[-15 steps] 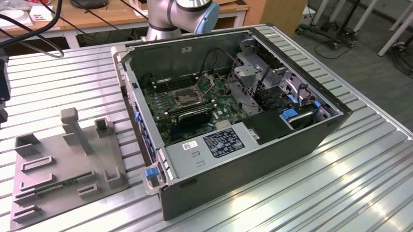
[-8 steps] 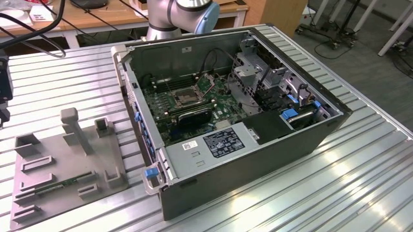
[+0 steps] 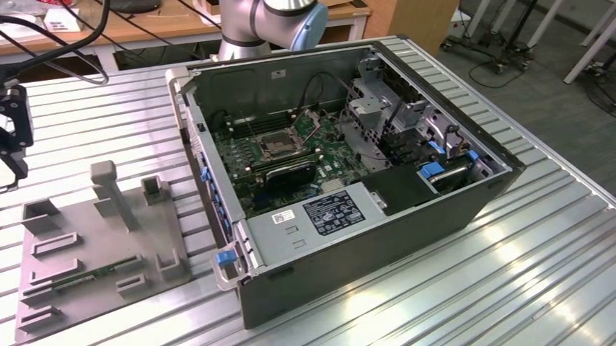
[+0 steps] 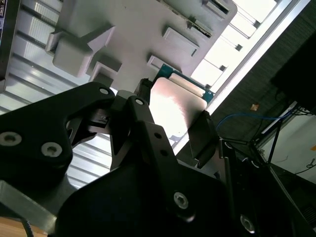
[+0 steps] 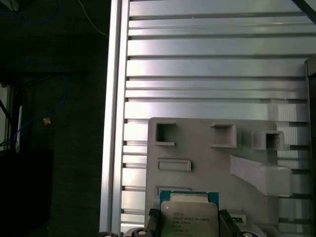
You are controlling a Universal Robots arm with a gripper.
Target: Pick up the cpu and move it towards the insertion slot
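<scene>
Two black fingers (image 5: 153, 221) of the gripper (image 5: 188, 223) were clamped on opposite edges of the cpu (image 5: 188, 217), per first wrist view. Grip confirmed in second wrist view: fingers (image 4: 200, 136) bracketed the cpu (image 4: 177, 103) on both sides. Cpu sat flat betw. the fingers, silvery lid up toward the first wrist camera, green edge visible along one side.

Beyond the cpu lay the grey fixture (image 5: 207, 168) w/ raised blocks and rectangular pockets. Cpu overlapped one edge of the fixture in first wrist view and appeared raised clear of it in second wrist view; contact could not be ruled out. Fixture rested on the ribbed aluminium counter (image 5: 212, 64).

In exterior view the gripper (image 3: 11, 133) hung at that view's left edge, above the counter, near the fixture (image 3: 97, 245). Narrow green strip (image 3: 91, 276) lay in one fixture pocket. Open computer case (image 3: 405, 245) stood on the counter to the exterior view's right of the fixture.

Insertion slot (image 3: 273, 146) was inside the case on the green board, metal frame around it, black heatsink block (image 3: 291, 173) just beside. Slot and gripper were well apart. Arm base (image 3: 258, 25) stood behind the case.
</scene>
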